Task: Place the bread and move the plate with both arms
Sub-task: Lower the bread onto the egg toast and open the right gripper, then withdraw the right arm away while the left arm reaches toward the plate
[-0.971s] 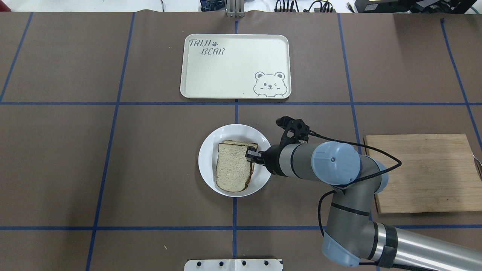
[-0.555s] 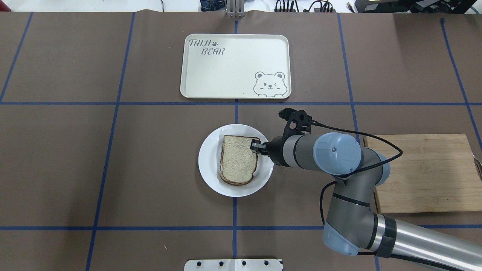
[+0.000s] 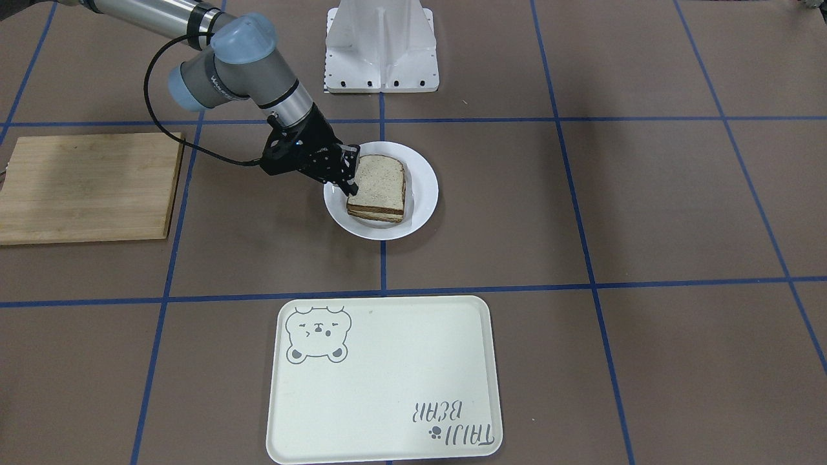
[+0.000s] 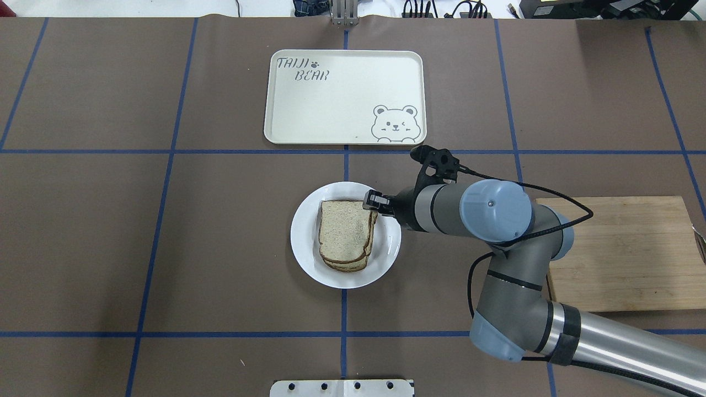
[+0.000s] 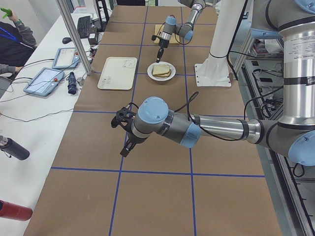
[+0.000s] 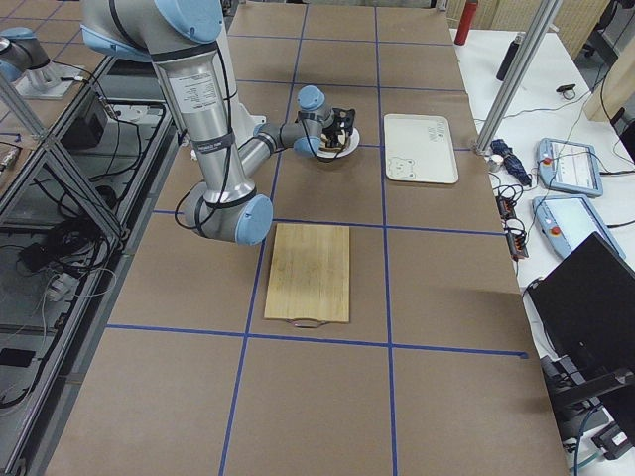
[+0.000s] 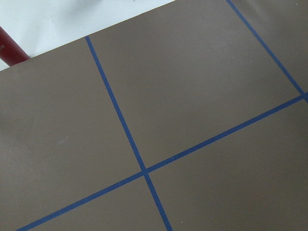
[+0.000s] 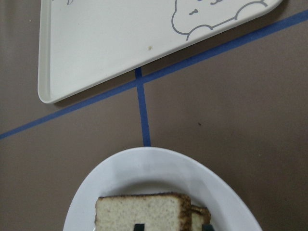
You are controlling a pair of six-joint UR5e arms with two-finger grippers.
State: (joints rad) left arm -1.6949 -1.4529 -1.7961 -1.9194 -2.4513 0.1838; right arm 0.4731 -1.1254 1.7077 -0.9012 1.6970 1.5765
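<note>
Here the bread (image 4: 345,231) lies on lower slices (image 4: 347,266) on the plate (image 4: 306,242), midway between the desk's side edges, presumably so both travel together; the right gripper (image 4: 370,202) straddles its corner, and is opening to release it.
</note>
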